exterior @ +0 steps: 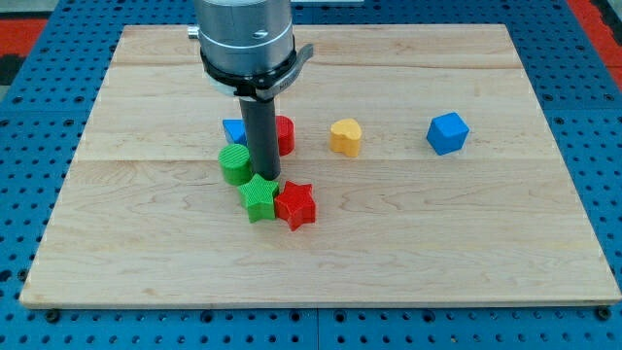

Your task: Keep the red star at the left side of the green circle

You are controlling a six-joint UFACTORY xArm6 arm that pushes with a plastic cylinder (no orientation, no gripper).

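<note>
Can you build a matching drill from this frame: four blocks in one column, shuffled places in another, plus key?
Column 1
1. red star block
2. green cylinder block
3. yellow heart-like block
4. blue cube block

Column 2
A. farthest toward the view's right
B. alone, between the cluster and the blue cube
C. at the view's left of my tip
D. touching the green star block, on its right in the view

Pairs: 1-D, 2-C, 3-B, 4-A
</note>
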